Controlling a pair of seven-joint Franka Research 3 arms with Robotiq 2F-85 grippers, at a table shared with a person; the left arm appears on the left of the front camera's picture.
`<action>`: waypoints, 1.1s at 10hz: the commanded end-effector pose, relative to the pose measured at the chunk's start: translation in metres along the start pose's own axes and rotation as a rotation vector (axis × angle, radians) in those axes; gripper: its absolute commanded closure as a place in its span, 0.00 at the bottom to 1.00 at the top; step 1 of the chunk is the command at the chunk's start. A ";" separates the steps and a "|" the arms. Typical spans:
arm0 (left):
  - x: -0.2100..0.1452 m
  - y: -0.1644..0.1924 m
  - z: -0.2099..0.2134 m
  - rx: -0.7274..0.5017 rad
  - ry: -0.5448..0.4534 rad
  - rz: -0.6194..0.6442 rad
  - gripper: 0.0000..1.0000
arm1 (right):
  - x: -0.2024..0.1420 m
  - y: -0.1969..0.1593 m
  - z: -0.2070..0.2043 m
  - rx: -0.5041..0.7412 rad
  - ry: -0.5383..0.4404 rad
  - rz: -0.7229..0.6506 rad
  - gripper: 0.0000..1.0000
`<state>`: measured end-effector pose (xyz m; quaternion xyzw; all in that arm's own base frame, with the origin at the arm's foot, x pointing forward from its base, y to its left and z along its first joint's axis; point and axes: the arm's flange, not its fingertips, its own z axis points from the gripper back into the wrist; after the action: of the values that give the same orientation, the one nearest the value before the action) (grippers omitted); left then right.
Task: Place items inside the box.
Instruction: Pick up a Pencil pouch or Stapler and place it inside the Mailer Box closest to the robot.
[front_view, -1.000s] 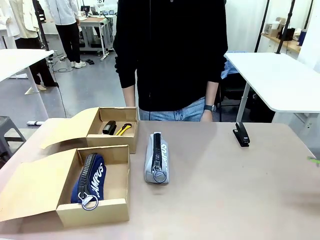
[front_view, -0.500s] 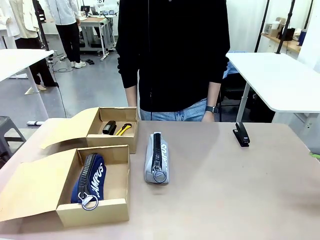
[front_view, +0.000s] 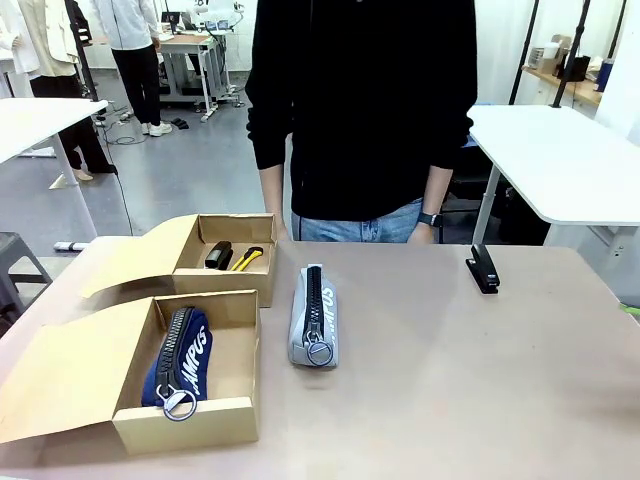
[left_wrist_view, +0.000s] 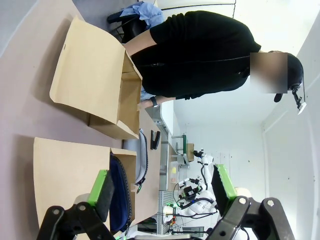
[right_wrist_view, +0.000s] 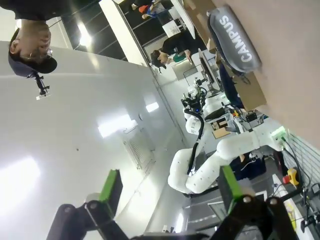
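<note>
Only the person (front_view: 365, 110) had shifted since a moment before, sidling toward the right of the frame along the far edge of the table (front_view: 450, 390); nothing lying on it had budged. At lower left the navy pouch (front_view: 183, 361) already sat inside the near box (front_view: 235, 412), and behind it the far box (front_view: 262, 280) held a small black stapler (front_view: 218, 255) with the utility knife (front_view: 248, 258) beside it. Two things were left out on the bare top: the grey pouch (front_view: 314, 316) at mid-frame, just beside the near box's right wall, and the other stapler (front_view: 483, 269) at middle right, near the far edge. Both lay with their long axis running from the robot's side toward the person; the pouch had its zip up and its pull ring at the near end. The left gripper (left_wrist_view: 162, 189) hung with its fingers spread wide and nothing between them, looking over the near box's flap with the grey pouch just past that box. The right gripper (right_wrist_view: 170, 190) was likewise spread and empty, facing the grey pouch's lettered flank from well apart. To my eye the left arm stood nearer the pouch, and would want its fingers set across that long axis, while the stapler lay on the right arm's side.
</note>
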<state>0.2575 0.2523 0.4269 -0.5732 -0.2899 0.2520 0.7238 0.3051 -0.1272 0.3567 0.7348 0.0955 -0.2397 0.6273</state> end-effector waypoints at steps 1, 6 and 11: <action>0.000 0.000 -0.001 -0.028 -0.012 -0.019 0.00 | -0.004 0.000 0.000 -0.009 -0.004 -0.015 0.00; 0.000 0.000 -0.001 -0.028 -0.012 -0.019 0.00 | 0.044 0.062 -0.147 -0.871 -0.313 0.507 0.00; 0.000 0.000 -0.001 -0.028 -0.012 -0.019 0.00 | 0.058 0.086 -0.167 -0.858 -0.286 0.617 0.00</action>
<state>0.2580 0.2519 0.4270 -0.5730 -0.2895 0.2514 0.7244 0.4321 -0.0070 0.4161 0.3429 -0.1530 -0.0942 0.9220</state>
